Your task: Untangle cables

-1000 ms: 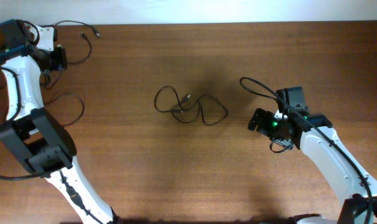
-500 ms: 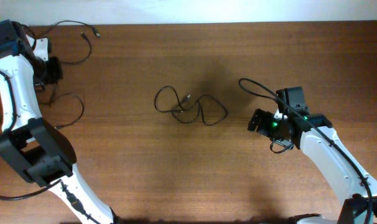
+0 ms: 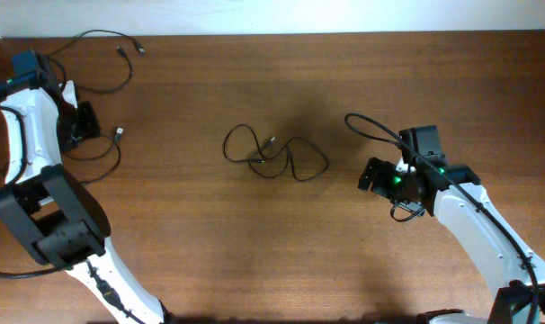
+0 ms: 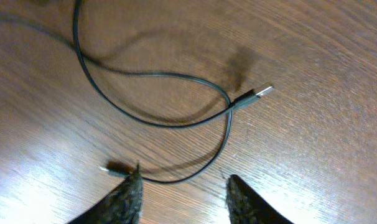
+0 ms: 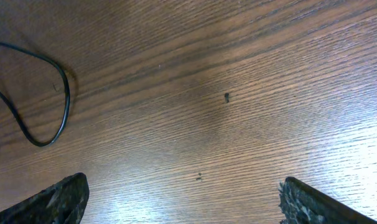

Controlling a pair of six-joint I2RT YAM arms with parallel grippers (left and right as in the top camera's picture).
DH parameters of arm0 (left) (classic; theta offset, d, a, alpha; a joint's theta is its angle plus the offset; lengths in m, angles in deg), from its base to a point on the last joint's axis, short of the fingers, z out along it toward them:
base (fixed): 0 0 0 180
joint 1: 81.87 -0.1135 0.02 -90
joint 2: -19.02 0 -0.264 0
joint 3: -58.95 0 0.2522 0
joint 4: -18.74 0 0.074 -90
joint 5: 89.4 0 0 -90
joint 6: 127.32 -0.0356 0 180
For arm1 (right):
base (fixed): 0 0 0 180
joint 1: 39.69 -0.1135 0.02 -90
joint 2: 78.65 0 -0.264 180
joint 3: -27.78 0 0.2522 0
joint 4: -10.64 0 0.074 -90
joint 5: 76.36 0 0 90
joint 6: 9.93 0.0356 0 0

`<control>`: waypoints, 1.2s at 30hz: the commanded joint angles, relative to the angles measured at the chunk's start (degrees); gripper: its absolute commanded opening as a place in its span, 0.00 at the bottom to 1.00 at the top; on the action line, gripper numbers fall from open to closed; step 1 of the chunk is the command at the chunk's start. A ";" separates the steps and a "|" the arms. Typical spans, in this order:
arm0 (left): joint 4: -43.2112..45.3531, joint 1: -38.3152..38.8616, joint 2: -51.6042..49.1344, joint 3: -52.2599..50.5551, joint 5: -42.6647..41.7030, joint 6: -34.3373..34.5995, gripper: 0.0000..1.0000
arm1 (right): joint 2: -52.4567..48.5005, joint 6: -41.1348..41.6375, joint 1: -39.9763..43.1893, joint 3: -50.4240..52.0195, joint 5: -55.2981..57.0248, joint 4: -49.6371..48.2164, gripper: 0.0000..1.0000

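A tangled bunch of thin black cables (image 3: 272, 155) lies mid-table, with a small plug in its middle. Another cable (image 3: 118, 135) lies at the far left, and its metal plug (image 4: 258, 94) rests on the wood. My left gripper (image 3: 82, 124) hovers right beside it. In the left wrist view the left gripper (image 4: 183, 182) stands open with part of a black cable showing between its fingertips (image 4: 134, 186). This cable's loop (image 4: 176, 121) curves just beyond them. My right gripper (image 3: 377, 174) is open, right of the tangle. In the right wrist view the right gripper (image 5: 185, 196) holds nothing, and one cable loop (image 5: 66, 93) shows.
A third thin cable (image 3: 120, 52) lies along the back left edge of the wooden table (image 3: 209, 252). The thick black lead (image 3: 371, 126) belongs to the right arm. The left arm's lower links (image 3: 52, 216) stand over the front left.
My left gripper has opened and let go of the left cable, while sliding toward the table's front. That cable's plug now lies on the wood. The right arm has not moved.
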State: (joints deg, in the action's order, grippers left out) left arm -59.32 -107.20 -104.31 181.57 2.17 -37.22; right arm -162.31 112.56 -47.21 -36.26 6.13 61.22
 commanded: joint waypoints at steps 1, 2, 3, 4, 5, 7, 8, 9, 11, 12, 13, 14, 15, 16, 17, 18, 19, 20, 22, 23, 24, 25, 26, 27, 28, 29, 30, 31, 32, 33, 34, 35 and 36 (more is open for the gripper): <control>0.87 -0.35 1.42 -5.33 0.44 8.04 0.62 | -0.11 -0.79 0.04 0.61 0.70 -0.13 0.99; 2.34 -0.37 1.42 -8.17 0.37 8.04 0.71 | -0.11 -0.79 0.04 0.61 0.70 -0.13 0.98; 3.69 -0.35 1.42 -11.08 0.39 8.04 0.74 | -0.09 -0.79 0.04 0.61 0.70 -0.13 0.98; 4.59 -0.37 1.42 -13.00 0.39 8.22 0.74 | -0.09 -0.79 0.04 0.61 0.70 -0.13 0.98; 5.60 -0.35 1.42 -14.45 0.39 8.22 0.74 | -0.09 -0.79 0.04 0.61 0.70 -0.13 0.98; 8.61 -0.35 1.42 -16.83 0.42 8.20 0.73 | -0.09 -0.79 0.04 0.61 0.72 -0.15 0.98; 10.12 -0.35 1.42 -17.59 0.42 8.17 0.72 | -0.11 -0.79 0.04 0.61 0.72 -0.15 0.98; 10.75 -0.35 1.42 -17.70 0.39 8.20 0.72 | -0.11 -0.79 0.04 0.61 0.70 -0.15 0.98; 11.32 -0.35 1.42 -17.73 0.35 8.22 0.71 | -0.09 -0.79 0.04 0.61 0.72 -0.15 0.98; 11.34 -0.35 1.42 -17.75 0.17 8.22 0.70 | -0.09 -0.79 0.04 0.61 0.70 -0.15 0.98; 11.28 -0.31 1.42 -17.79 0.15 8.22 0.69 | -0.11 -0.79 0.04 0.61 0.72 -0.20 0.98; 11.04 -0.28 1.42 -17.86 0.15 8.22 0.68 | -0.09 -0.79 0.04 0.61 0.72 -0.22 0.98; 10.67 -0.28 1.42 -17.92 0.15 8.24 0.66 | -0.11 -0.79 0.04 0.61 0.72 -0.22 0.98; 10.67 -0.31 1.42 -17.99 0.17 8.24 0.66 | -0.09 -0.79 0.04 0.61 0.72 -0.22 0.98; 10.69 -0.31 1.42 -17.99 0.20 8.26 0.66 | -0.11 -0.79 0.04 0.61 0.72 -0.22 0.98; 10.91 -0.31 1.42 -17.99 0.31 9.27 0.65 | -0.11 -0.79 0.04 0.61 0.72 -0.22 0.98; 11.13 -0.31 1.42 -17.97 0.39 10.75 0.65 | -0.09 -0.79 0.04 0.61 0.72 -0.22 0.98; 11.13 -0.31 1.44 -17.62 0.35 11.26 0.65 | -0.11 -0.79 0.04 0.61 0.72 -0.22 0.98; 8.81 -0.35 1.66 -14.80 0.44 12.02 0.65 | -0.09 -0.79 0.04 0.61 0.72 -0.20 0.98; 7.50 -0.37 1.99 -13.40 0.44 13.88 0.66 | -0.09 -0.79 0.04 0.61 0.72 -0.20 0.98; 6.49 -0.37 2.80 -12.22 0.37 17.94 0.69 | -0.09 -0.79 0.04 0.61 0.70 -0.20 0.98; 6.51 -0.35 3.48 -12.15 0.37 21.14 0.71 | -0.11 -0.79 0.04 0.61 0.72 -0.17 0.98; 6.51 -0.35 3.82 -12.15 0.37 23.30 0.71 | -0.11 -0.79 0.04 0.61 0.72 -0.17 0.98; 5.97 -0.35 3.89 -12.15 0.31 24.46 0.67 | -0.09 -0.79 0.04 0.61 0.72 -0.17 0.98; 4.90 -0.35 3.87 -12.20 0.35 24.98 0.64 | -0.11 -0.79 0.04 0.61 0.72 -0.17 0.98; 3.82 -0.35 3.87 -12.28 0.35 25.62 0.58 | -0.11 -0.79 0.04 0.61 0.72 -0.17 0.99; 2.25 -0.37 3.87 -12.35 0.35 28.63 0.45 | -0.11 -0.79 0.04 0.61 0.72 -0.20 0.98; 1.75 -0.35 3.87 -12.52 0.35 30.82 0.34 | -0.11 -0.79 0.04 0.61 0.72 -0.22 0.98; 1.70 -0.37 3.87 -13.18 0.37 33.81 0.25 | -0.11 -0.79 0.04 0.61 0.72 -0.22 0.98; 1.75 -0.37 3.87 -13.55 0.37 35.08 0.22 | -0.11 -0.79 0.04 0.61 0.72 -0.22 0.98; 2.62 -0.37 3.87 -14.71 0.35 36.94 0.16 | -0.11 -0.79 0.04 0.61 0.72 -0.17 0.98; 3.91 -0.37 3.87 -16.00 0.37 38.51 0.16 | -0.11 -0.79 0.04 0.61 0.72 -0.17 0.98; 5.31 -0.48 3.78 -17.38 0.37 40.41 0.14 | -0.11 -0.79 0.04 0.61 0.72 -0.15 0.98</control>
State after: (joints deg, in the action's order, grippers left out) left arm -55.67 -107.20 -102.17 167.15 2.17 -3.38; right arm -162.31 112.34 -47.21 -36.26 6.13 61.19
